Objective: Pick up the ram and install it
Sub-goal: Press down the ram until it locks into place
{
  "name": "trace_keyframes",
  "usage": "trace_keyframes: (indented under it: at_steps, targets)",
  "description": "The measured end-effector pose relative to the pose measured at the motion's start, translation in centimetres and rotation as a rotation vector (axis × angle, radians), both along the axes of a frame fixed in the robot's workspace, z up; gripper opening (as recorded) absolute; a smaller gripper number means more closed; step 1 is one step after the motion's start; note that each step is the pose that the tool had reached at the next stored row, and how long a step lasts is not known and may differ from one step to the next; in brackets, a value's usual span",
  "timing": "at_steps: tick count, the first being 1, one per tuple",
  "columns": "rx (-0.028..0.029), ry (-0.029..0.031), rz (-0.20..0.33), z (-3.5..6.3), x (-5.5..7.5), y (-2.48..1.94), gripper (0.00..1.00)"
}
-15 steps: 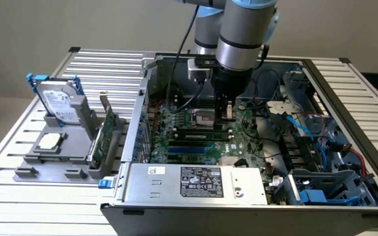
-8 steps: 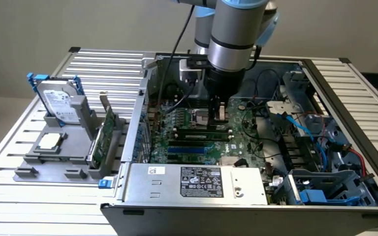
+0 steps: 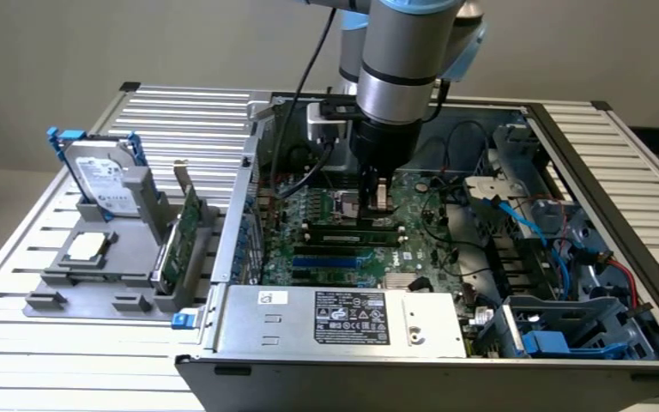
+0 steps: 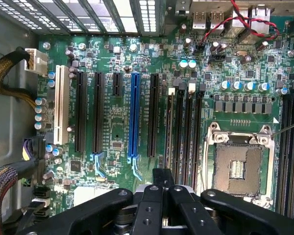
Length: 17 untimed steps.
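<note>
Slatted aluminium table (image 3: 169, 112) is seen beneath an open computer case (image 3: 444, 257) in the exterior view. The gripper (image 3: 377, 199) is lowered into the case over the motherboard (image 3: 341, 232), its fingers pressed together with nothing visibly held. The ram (image 3: 359, 232) is seated in a slot just below the fingertips. A grey fixture (image 3: 100, 275) with a hard drive (image 3: 106, 184) and an expansion card (image 3: 181, 240) is found well apart, toward the exterior view's left. A power supply (image 3: 341, 318) lies nearer the camera than the gripper.

In the wrist view, the closed gripper (image 4: 161, 181) is seen over the board, with the black memory slots (image 4: 183, 127) just ahead and the empty processor socket (image 4: 240, 161) beside them. A blue slot (image 4: 134, 117) and a white slot (image 4: 59, 105) stand farther off.
</note>
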<state>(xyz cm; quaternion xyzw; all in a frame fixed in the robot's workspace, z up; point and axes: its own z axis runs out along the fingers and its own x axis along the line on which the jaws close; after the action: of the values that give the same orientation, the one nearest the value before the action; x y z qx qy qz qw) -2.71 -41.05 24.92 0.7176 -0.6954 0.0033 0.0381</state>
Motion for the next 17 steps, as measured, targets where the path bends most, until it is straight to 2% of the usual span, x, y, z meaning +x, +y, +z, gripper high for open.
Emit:
trace_keyframes:
  at_steps: [9, 12, 14, 17]
  targets:
    - [0.0001, 0.0000, 0.000, 0.00, 0.00, -0.01, 0.11]
    - [0.0010, 0.0001, -0.003, 0.00, 0.00, -0.29, 0.11]
    - [0.0037, -0.0001, -0.004, 0.00, 0.00, -0.65, 0.11]
    - [0.0065, -0.0002, -0.012, -0.02, -0.01, -0.81, 0.11]
